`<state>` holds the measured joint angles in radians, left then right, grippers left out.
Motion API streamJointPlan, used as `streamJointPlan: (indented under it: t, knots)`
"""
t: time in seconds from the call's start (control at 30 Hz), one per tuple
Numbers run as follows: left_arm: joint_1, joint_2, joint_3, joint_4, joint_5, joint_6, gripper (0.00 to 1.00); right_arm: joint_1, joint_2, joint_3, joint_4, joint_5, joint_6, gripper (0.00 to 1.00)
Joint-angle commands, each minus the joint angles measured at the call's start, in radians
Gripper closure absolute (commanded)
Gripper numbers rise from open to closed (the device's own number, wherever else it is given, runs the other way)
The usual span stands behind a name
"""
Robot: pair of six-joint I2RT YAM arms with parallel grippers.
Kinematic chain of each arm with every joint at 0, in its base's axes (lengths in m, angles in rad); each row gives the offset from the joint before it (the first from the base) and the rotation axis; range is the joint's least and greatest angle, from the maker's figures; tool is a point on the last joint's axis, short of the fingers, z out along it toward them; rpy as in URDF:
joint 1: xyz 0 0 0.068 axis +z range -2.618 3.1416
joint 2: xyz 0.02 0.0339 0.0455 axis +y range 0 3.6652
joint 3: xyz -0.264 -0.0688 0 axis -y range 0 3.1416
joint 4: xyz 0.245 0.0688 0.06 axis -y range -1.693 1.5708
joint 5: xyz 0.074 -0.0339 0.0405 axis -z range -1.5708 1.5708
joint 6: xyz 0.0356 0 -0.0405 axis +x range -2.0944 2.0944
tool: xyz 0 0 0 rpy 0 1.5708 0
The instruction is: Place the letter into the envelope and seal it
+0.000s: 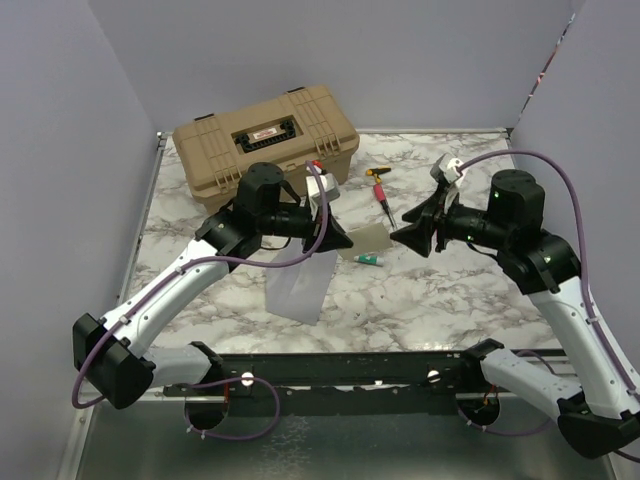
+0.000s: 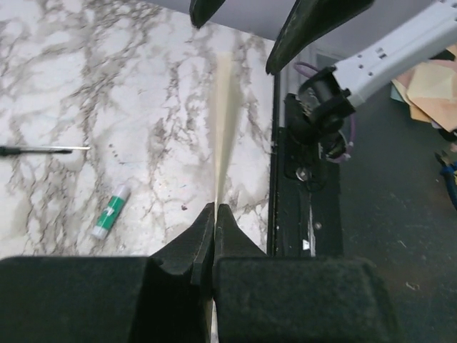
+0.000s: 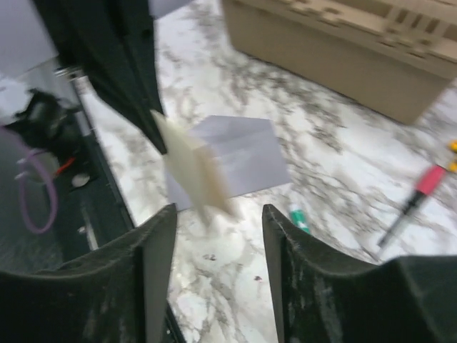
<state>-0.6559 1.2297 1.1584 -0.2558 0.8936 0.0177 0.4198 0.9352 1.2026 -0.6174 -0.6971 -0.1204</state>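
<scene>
left pincer [image 2: 214, 213] clamped on the letter [image 2: 225, 121], mid-air over the tabletop [image 1: 450, 290]; right pincer [image 3: 214, 232] apart, just right of it. envelope [image 1: 297, 285] flat, near-left. best: close squarely on the free edge, no buckling.

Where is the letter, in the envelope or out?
Out. The left gripper holds the letter off the table; the envelope lies flat on it, apart.

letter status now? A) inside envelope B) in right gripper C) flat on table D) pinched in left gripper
D: the left gripper is shut on the letter, holding it up edge-on, while the right gripper stands open and the envelope lies flat on the table.
</scene>
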Motion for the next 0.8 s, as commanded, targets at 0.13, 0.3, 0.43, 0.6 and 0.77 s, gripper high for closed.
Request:
streamJointPlan:
  t: [0.13, 0.3, 0.43, 0.6, 0.77]
  knots:
    - [0.002, -0.018, -0.022, 0.177, -0.391, -0.294, 1.00, 0.004, 0.021, 0.021, 0.035, 0.510, 0.402, 0.26]
    - [0.003, -0.054, -0.072, 0.347, -0.535, -0.550, 1.00, 0.004, -0.070, -0.180, 0.354, 0.474, 0.700, 0.13]
    - [0.004, -0.078, -0.100, 0.455, -0.575, -0.734, 1.00, 0.004, -0.132, -0.388, 0.736, 0.367, 0.956, 0.08]
    - [0.003, -0.081, -0.134, 0.635, -0.536, -0.952, 1.00, 0.005, -0.052, -0.481, 1.086, 0.206, 1.147, 0.08]
    - [0.002, -0.076, -0.133, 0.652, -0.525, -1.016, 1.00, 0.004, -0.021, -0.540, 1.413, 0.140, 1.236, 0.08]
